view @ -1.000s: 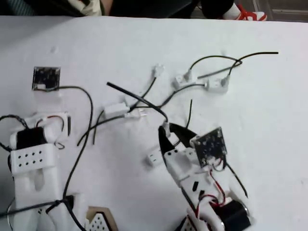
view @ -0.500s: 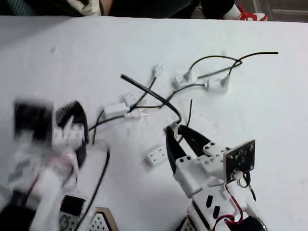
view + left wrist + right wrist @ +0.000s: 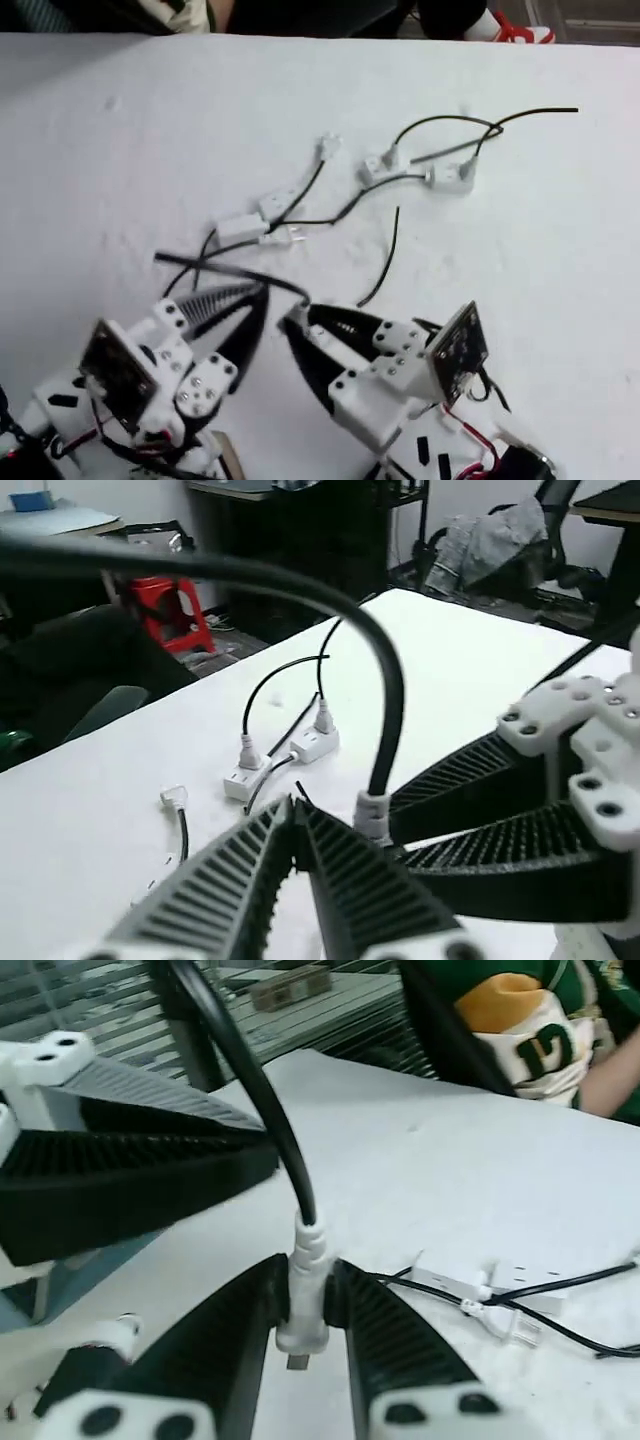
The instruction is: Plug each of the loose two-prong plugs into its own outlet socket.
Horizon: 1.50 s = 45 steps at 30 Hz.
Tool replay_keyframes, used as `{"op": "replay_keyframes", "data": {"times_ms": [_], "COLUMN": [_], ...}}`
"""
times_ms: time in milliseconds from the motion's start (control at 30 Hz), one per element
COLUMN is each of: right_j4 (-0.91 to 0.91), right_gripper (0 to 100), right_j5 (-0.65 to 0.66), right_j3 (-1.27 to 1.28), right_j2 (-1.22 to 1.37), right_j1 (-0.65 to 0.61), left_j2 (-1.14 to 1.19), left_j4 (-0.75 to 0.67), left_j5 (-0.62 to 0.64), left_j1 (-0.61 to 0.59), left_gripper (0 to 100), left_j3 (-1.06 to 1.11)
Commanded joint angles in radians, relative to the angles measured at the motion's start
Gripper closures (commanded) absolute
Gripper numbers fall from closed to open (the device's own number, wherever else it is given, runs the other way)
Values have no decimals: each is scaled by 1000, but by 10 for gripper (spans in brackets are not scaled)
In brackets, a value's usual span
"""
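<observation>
White plug [image 3: 298, 1330] is clamped in the right end effector [image 3: 305, 1275] near six o'clock on the bench [image 3: 120, 150], with the left end effector [image 3: 296, 815] pinched together at its ten o'clock.

The left hand [image 3: 262, 293] was held low, its fingers closed together with nothing between them. The right hand [image 3: 294, 322] was set just beside it, tip near tip, fingers clamped on a plug [image 3: 304, 1290].

Left arm [image 3: 165, 385] and right arm [image 3: 385, 390] — white printed shells pocked with screw holes — with black ribbed fingers [image 3: 225, 300], square black camera boards [image 3: 460, 345], red wires [image 3: 452, 432].
</observation>
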Motion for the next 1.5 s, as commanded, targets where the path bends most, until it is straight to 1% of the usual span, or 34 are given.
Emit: {"op": "replay_keyframes", "data": {"times_ms": [0,100,267,400,500,567,700,767,967,1067,1167,1300,1400,1467], "right_j4": [28,51,53,53,56,59,59,59,71,91,87,87,87,85], "right_gripper": [981,981,981,982,982,982,982,982,982,982,982,982,982,982], "right_j5": [29,68,72,74,109,109,114,114,124,143,149,144,143,141], "right_j3": [-37,-37,-35,-21,17,31,29,29,29,29,23,-46,-97,-120], "right_j2": [1,4,7,8,8,8,8,8,18,85,205,415,565,645], "right_j1": [-73,-137,-217,-219,-216,-214,-213,-194,-41,8,85,208,274,294], "left_j2": [-25,-27,-27,-27,-28,-31,-31,-31,-31,-31,-31,-31,-31,-31], "left_j4": [28,75,132,146,144,144,146,150,143,138,133,63,-43,-130], "left_j5": [-71,-101,-104,-118,-187,-207,-210,-210,-212,-212,-215,-262,-267,-267], "left_j1": [71,117,188,214,211,209,196,120,-232,-354,-458,-605,-719,-809], "left_gripper": [977,977,977,977,977,977,977,977,977,977,977,977,977,977], "left_j3": [15,18,18,40,87,107,75,34,-29,-25,-5,103,239,341]}}
